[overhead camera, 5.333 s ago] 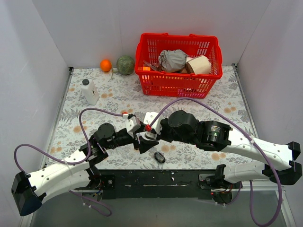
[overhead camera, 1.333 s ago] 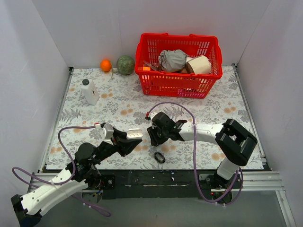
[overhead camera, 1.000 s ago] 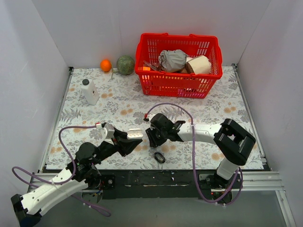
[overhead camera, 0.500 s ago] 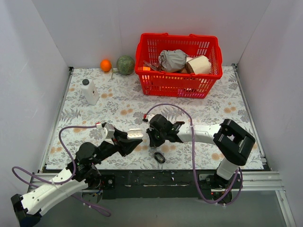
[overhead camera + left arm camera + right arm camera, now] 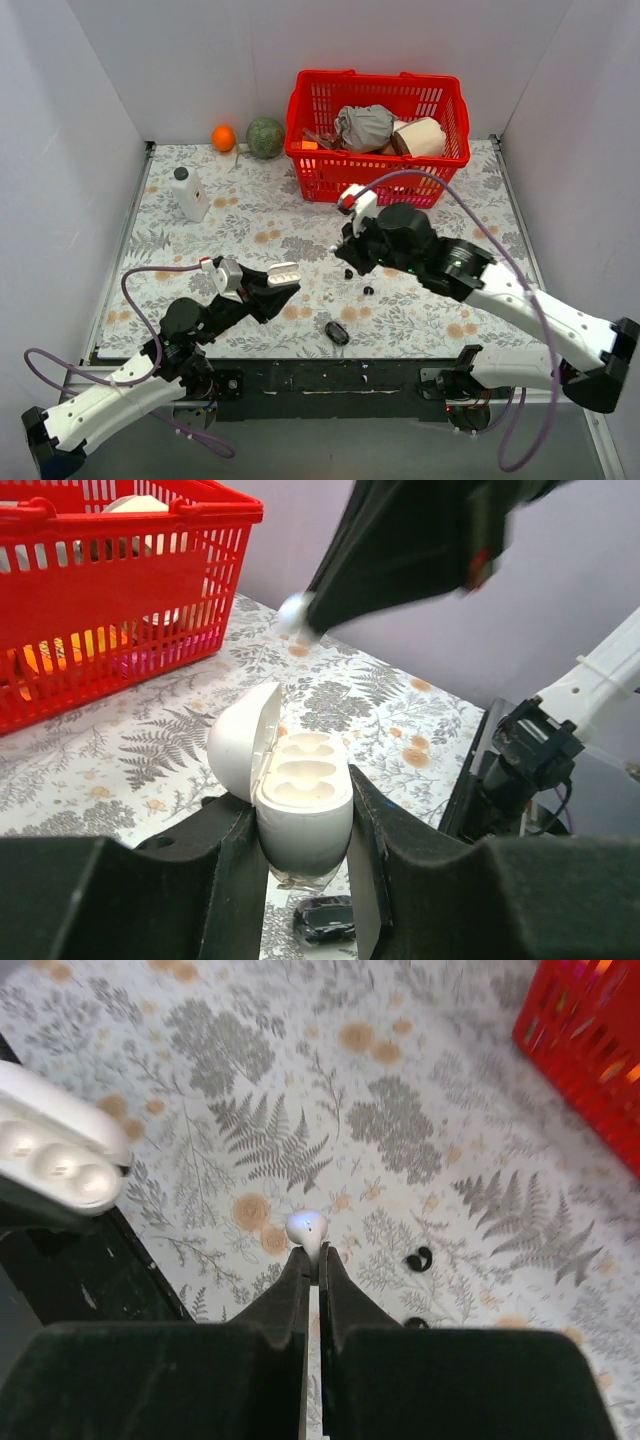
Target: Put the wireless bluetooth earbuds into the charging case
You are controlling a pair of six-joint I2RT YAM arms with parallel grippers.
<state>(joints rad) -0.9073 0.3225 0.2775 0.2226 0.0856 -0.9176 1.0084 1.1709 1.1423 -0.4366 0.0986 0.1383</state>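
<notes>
Charging case [image 5: 300, 800] open above floral tablecloth [image 5: 250, 225], white walls [image 5: 200, 70]

Overhead looks down; close wrist views share charging case [image 5: 300, 810].

We're seeing the white charging case [image 5: 300, 800] gripped upright in left jaws, lid open, both sockets empty; two tiny black earbuds [image 5: 348, 273] are lying close together on the table [image 5: 250, 215].

The left gripper [image 5: 305, 832] clamps the charging case [image 5: 300, 802] upright, its lid swung open leftward and both sockets empty. Above it, the blurred right gripper [image 5: 302, 620] carries a small white piece [image 5: 294, 611] at its tip.
</notes>
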